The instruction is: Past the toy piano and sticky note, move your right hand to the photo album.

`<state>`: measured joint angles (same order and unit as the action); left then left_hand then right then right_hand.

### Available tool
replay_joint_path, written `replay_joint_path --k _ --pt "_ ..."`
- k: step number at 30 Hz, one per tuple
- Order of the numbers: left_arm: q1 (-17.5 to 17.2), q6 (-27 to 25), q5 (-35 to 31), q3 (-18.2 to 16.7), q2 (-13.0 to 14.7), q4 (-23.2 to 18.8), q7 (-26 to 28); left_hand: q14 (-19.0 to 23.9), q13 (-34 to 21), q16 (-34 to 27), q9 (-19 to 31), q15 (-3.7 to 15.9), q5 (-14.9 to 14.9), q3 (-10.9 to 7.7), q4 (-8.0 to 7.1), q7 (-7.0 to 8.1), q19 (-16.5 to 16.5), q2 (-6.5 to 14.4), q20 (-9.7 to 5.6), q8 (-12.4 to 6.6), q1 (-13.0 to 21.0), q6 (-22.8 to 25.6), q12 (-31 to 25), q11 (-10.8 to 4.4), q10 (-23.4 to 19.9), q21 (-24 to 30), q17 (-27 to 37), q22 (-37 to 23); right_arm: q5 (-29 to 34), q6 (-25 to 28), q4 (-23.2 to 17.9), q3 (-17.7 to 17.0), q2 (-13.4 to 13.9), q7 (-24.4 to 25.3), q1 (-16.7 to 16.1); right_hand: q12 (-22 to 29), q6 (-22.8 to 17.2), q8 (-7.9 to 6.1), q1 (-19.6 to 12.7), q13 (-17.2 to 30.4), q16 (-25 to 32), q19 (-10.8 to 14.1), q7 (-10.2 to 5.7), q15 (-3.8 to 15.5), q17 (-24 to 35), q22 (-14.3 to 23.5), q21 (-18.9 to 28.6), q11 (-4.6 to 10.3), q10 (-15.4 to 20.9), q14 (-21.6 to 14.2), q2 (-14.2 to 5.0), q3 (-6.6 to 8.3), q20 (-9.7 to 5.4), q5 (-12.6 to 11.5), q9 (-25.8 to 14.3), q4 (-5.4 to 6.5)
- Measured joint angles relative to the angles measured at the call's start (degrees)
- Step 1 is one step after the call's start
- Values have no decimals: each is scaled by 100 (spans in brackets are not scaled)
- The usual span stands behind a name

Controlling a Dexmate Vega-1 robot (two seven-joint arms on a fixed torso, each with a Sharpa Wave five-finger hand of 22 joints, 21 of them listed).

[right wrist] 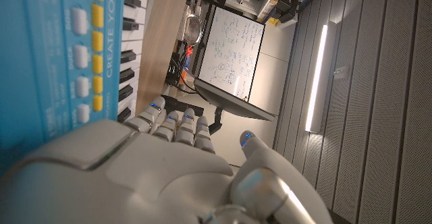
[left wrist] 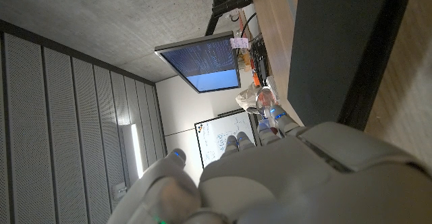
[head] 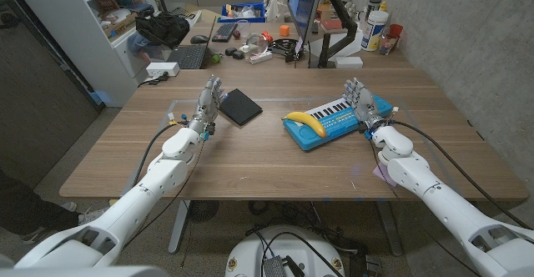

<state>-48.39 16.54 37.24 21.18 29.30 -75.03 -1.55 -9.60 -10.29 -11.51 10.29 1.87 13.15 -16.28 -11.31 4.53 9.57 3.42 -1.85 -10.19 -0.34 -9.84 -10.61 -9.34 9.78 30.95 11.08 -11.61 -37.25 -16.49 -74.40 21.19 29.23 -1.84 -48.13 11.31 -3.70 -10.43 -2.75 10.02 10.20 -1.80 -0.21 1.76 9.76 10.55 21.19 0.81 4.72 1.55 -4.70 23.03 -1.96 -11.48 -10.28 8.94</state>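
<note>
**Supervisor:** Report the position of the photo album.

**Operator:** I see the photo album [head: 239,106], a dark flat book, left of centre in the head view, lying on the table [head: 250,156]. My left robot hand [head: 209,103] is just beside its left edge, fingers raised and apart, holding nothing. In the left wrist view the album [left wrist: 337,42] shows as a dark slab just past that hand [left wrist: 270,177].

**Supervisor:** And the right robot hand?

**Operator:** My right robot hand [head: 362,103] is right of centre, well apart from the album. Its fingers are up and spread, gripping nothing. It stands at the right end of the blue toy piano [head: 338,120]; I cannot tell whether it touches it. The right wrist view shows the hand [right wrist: 175,170] close against the piano's keys and buttons [right wrist: 74,42].

**Supervisor:** Other items?

**Operator:** A banana [head: 304,123] lies on the piano's left part. A pale sticky note [head: 381,173] lies on the table in the lower right, partly under my right forearm.
</note>
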Motion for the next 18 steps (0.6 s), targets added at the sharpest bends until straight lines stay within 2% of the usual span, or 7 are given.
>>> replay_joint_path --k 18 --pt "-80 -23 -104 18 47 -144 139 1 0 0 -1 0 0 0 0 21 -1 0 0 -22 0 22 0 1 0 0 -1 1 73 50 -9 5 63 26 10 0 -51 0 0 26 43 0 52 -53 -1 26 -1 -53 52 -53 0 0 1 0 1 0"
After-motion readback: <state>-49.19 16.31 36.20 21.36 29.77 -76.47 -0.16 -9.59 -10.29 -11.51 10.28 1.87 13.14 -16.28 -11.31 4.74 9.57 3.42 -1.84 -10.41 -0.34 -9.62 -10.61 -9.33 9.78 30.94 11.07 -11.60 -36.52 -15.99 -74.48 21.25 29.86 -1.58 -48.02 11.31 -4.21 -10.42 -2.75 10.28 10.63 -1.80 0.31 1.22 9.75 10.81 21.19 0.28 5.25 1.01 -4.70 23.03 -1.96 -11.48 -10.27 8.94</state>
